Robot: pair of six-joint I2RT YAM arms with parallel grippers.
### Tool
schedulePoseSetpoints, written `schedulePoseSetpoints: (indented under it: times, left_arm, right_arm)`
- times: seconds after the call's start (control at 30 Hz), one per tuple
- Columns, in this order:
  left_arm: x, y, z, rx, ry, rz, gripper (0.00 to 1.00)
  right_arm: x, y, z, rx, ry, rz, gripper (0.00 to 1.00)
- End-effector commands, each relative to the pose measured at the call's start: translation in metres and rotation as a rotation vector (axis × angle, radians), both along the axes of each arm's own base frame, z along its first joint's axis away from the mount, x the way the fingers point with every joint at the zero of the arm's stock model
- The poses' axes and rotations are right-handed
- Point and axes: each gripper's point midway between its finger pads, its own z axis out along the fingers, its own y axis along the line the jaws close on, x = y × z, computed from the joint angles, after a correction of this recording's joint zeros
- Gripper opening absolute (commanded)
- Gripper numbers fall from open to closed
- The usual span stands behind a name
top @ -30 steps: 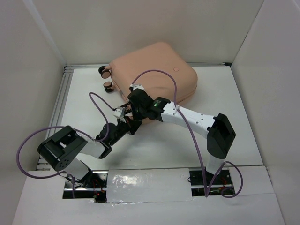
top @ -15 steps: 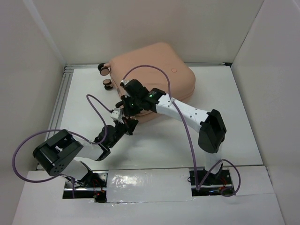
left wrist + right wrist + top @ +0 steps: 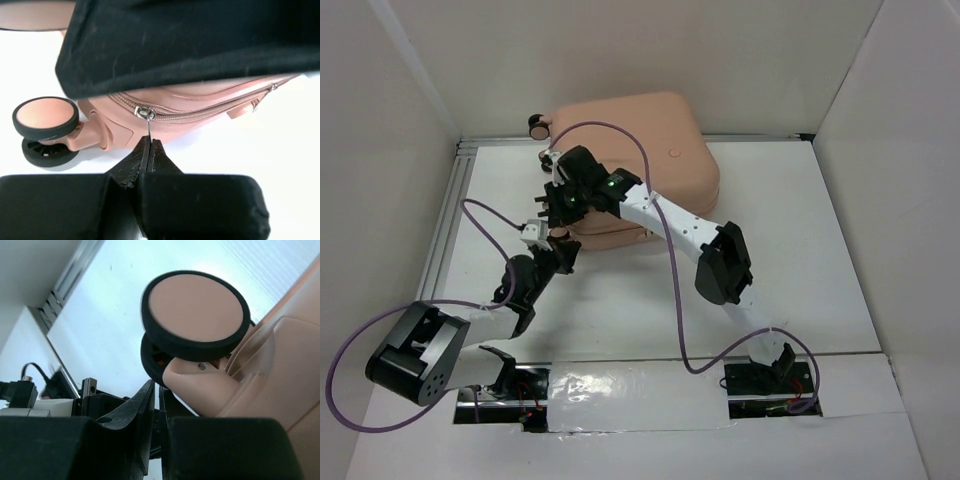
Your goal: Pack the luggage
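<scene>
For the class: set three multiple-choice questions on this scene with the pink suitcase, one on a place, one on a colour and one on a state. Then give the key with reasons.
1. Where on the table does the luggage lie?
A) at the near edge
B) on the far side, by the back wall
C) in the near right corner

2. What colour is its shell?
A) blue
B) grey
C) peach-pink

3. What is the left hand doing?
A) shut on the zipper pull
B) wide open above the shell
C) shut on a pen

Key: 1 B, the top view shows it by the far wall. 2 C, every view shows peach-pink. 3 A, the left wrist view shows the pull pinched.
</scene>
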Motion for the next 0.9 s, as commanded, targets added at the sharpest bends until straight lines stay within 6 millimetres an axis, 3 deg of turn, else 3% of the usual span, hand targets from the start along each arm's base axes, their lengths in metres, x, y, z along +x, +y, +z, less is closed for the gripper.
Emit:
schedulePoseSetpoints:
  times: [0.0,0.03,0.07,0.13,0.17,0.2,0.23,0.33,0.37,0.43,0.47,0.53,0.57,0.63,0.67,0.7,0.73,0.8,0.83,0.87]
  left_arm:
    - [-0.028,-0.043,0.110,-0.146,-0.358,-0.314,0.00]
    - [-0.023,-0.036,0.106,-0.145,-0.345,-0.297,0.00]
    - [-0.024,-0.033,0.105,-0.141,-0.350,-0.297,0.00]
    - [-0.021,-0.025,0.101,-0.152,-0.336,-0.280,0.00]
    - [-0.022,-0.024,0.106,-0.164,-0.352,-0.290,0.00]
    - [-0.021,-0.023,0.102,-0.169,-0.336,-0.291,0.00]
    - [-0.021,-0.022,0.102,-0.166,-0.336,-0.293,0.00]
    - [-0.016,-0.021,0.099,-0.161,-0.326,-0.291,0.00]
    - [-0.014,-0.020,0.103,-0.159,-0.337,-0.293,0.00]
    - [-0.011,-0.022,0.101,-0.157,-0.326,-0.302,0.00]
    - [-0.008,-0.021,0.103,-0.164,-0.327,-0.305,0.00]
    - [-0.009,-0.025,0.101,-0.168,-0.315,-0.329,0.00]
    - [-0.011,-0.026,0.105,-0.168,-0.336,-0.340,0.00]
    - [-0.009,-0.028,0.104,-0.166,-0.332,-0.351,0.00]
    - [-0.008,-0.028,0.101,-0.165,-0.323,-0.350,0.00]
    - [-0.008,-0.028,0.101,-0.166,-0.328,-0.351,0.00]
    - [-0.010,-0.031,0.103,-0.168,-0.336,-0.360,0.00]
    - [-0.009,-0.031,0.100,-0.167,-0.327,-0.360,0.00]
    - [-0.007,-0.032,0.101,-0.167,-0.321,-0.359,0.00]
    - [-0.008,-0.034,0.098,-0.157,-0.316,-0.367,0.00]
  right_arm:
    - [0.133,-0.026,0.048,0.142,-0.292,-0.195,0.15]
    - [0.133,-0.021,0.043,0.150,-0.284,-0.176,0.15]
    - [0.136,-0.023,0.053,0.176,-0.288,-0.162,0.15]
    - [0.138,-0.030,0.065,0.178,-0.293,-0.171,0.26]
    - [0.142,-0.038,0.075,0.188,-0.306,-0.185,0.33]
    - [0.138,-0.041,0.075,0.176,-0.294,-0.185,0.50]
    - [0.138,-0.054,0.100,0.200,-0.315,-0.219,0.60]
    - [0.144,-0.089,0.127,0.214,-0.297,-0.307,0.78]
    - [0.146,-0.110,0.150,0.228,-0.319,-0.337,0.81]
    - [0.144,-0.135,0.161,0.221,-0.288,-0.382,0.84]
    - [0.139,-0.165,0.191,0.236,-0.316,-0.421,0.86]
    - [0.146,-0.192,0.184,0.193,-0.312,-0.474,0.87]
    - [0.140,-0.215,0.208,0.194,-0.366,-0.516,0.87]
    - [0.154,-0.277,0.208,0.078,-0.456,-0.679,0.92]
    - [0.158,-0.301,0.181,-0.003,-0.435,-0.734,0.92]
    - [0.158,-0.345,0.190,-0.036,-0.469,-0.828,0.93]
    - [0.160,-0.375,0.181,-0.094,-0.470,-0.905,0.95]
    - [0.158,-0.415,0.155,-0.136,-0.432,-0.969,0.95]
    - [0.158,-0.444,0.144,-0.145,-0.399,-1.002,0.95]
    - [0.159,-0.455,0.117,-0.140,-0.336,-1.024,0.95]
